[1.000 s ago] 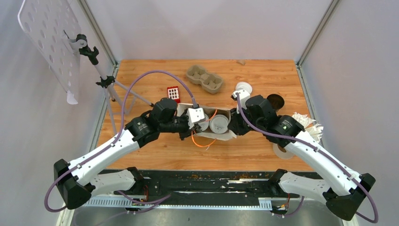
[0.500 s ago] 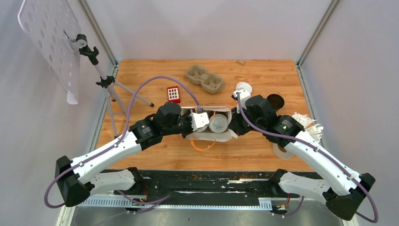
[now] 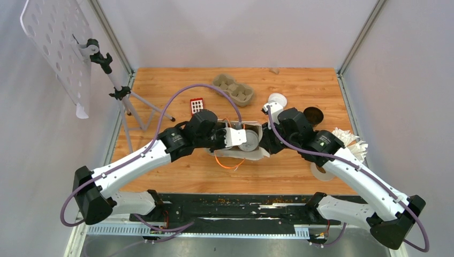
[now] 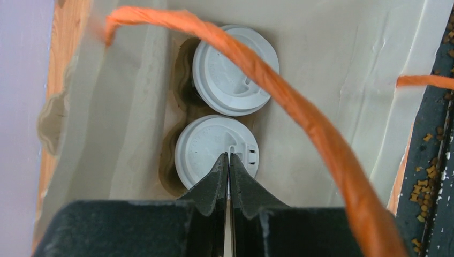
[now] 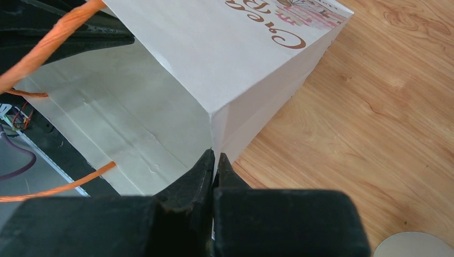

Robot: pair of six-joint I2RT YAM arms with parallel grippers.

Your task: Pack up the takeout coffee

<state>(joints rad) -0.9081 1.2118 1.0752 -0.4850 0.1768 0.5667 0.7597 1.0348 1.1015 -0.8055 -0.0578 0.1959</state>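
Top view: the left arm is sitting further right than a sec ago, but the left gripper [image 3: 241,140] is still hanging over the middle of the bag [image 3: 243,156]. It's hiding one of the cups [image 3: 249,140], so only one white lid is showing there. The right gripper [image 3: 263,143] isn't moving and is staying at the bag's right end, while the orange handle [image 3: 225,163] is spilling onto the table [image 3: 300,85] at the near side. Left wrist view: both cups are sitting inside the bag, side by side in a brownish tray [image 4: 170,155], w/ the far cup [image 4: 235,69] and near cup [image 4: 217,152] touching or almost touching. The left gripper's jaws are closing to a bare slit, w/ nothing seen between them, and the tips are sitting right over the near cup's lid. Whether they're pressing on it can't be told. The handle is looping across above the far cup. Right wrist view: the right gripper is clamping the bag's wall at a corner fold and holding the mouth open. Judgement: the coffee is already in the bag, and the empty left gripper is prob. either tapping the near cup down or about to back out. It needs to be clearing the handle as it's lifting, or it'll be dragging the bag.
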